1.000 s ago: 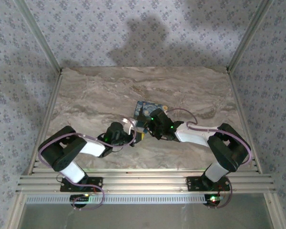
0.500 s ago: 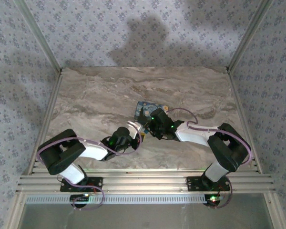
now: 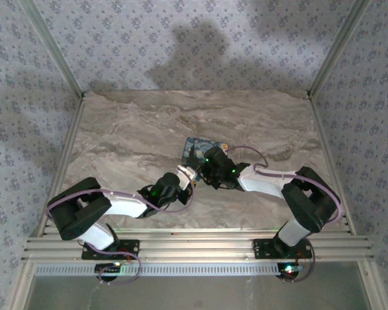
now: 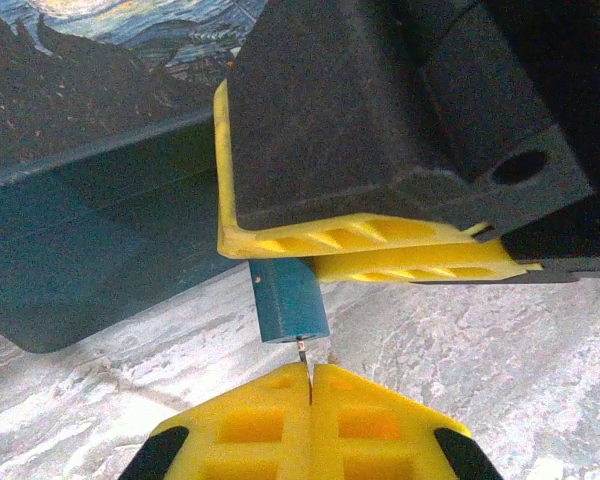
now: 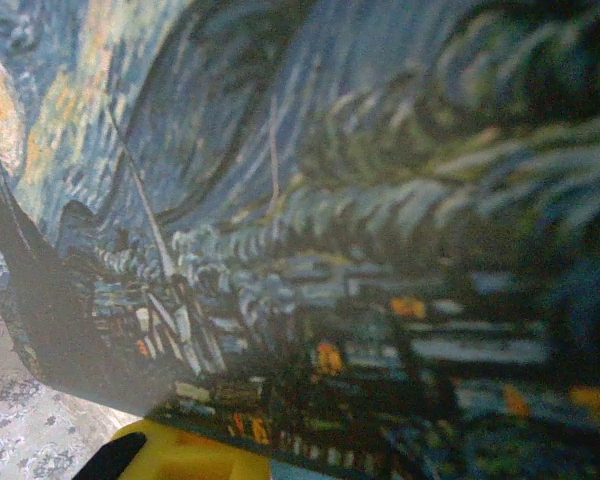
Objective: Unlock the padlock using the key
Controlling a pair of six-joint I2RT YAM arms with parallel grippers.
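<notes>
Left wrist view: the padlock (image 4: 288,300) has its upper end hidden behind the right gripper (image 4: 300,252), and the key (image 4: 305,352) is buried between the pressed pads of the left gripper (image 4: 311,375) — only a thin tip shows. Right wrist view: the box (image 5: 310,220) print is blurred and cut off at top and right. In the top external view, padlock and key are too small to tell.

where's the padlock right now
In the left wrist view the small blue padlock sits mid-frame, just under the right tool's yellow fingers and right above the key pinched in the left tool, beside the Starry Night box.
</notes>
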